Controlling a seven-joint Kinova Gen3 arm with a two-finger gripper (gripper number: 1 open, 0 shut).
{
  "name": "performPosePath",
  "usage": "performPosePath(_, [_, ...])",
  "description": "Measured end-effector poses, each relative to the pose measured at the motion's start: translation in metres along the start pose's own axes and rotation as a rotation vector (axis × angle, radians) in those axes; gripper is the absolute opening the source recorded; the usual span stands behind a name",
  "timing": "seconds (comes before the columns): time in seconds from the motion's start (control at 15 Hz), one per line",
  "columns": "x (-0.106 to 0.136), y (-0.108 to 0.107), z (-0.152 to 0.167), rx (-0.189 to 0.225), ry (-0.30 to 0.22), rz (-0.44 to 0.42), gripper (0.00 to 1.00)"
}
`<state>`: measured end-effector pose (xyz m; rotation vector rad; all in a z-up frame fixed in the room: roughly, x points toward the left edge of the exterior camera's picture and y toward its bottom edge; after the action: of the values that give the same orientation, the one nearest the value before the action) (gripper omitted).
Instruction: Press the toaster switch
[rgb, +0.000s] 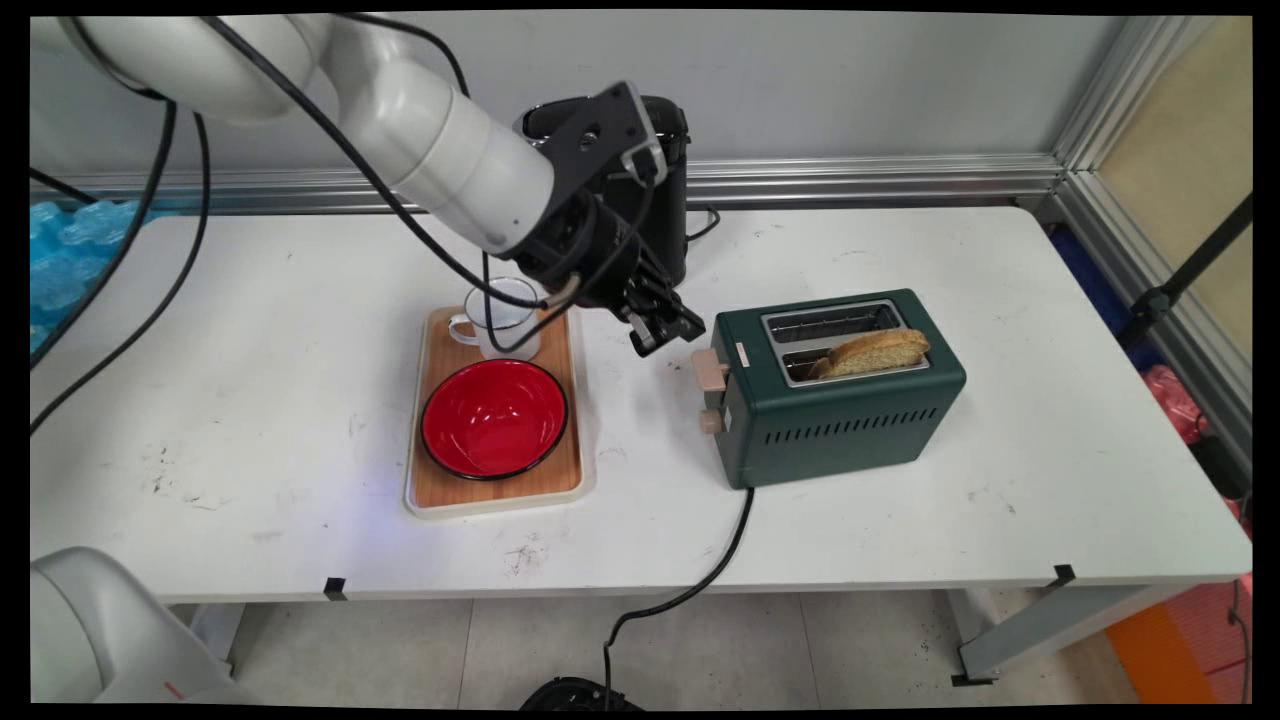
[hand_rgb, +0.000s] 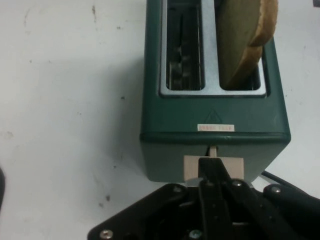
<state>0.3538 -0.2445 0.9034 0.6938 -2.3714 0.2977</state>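
Pincer (hand_rgb: 214, 170), fingers drawn together and gripping nothing, sits just short of the beige lever (hand_rgb: 214, 167) at the green toaster (rgb: 840, 400)'s nine-o'clock end, a bread slice (rgb: 880, 350) standing proud in the near slot, tray (rgb: 495, 495) off at nine o'clock on the surface (rgb: 250, 400).

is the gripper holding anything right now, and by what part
Nothing is held. The gripper is shut, its fingertips at the toaster's beige lever, above it rather than clamped around it.
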Motion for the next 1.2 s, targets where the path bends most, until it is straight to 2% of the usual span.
performPosePath(1.2, [-0.009,0.006,0.059,-0.02,-0.058,-0.006,0.0])
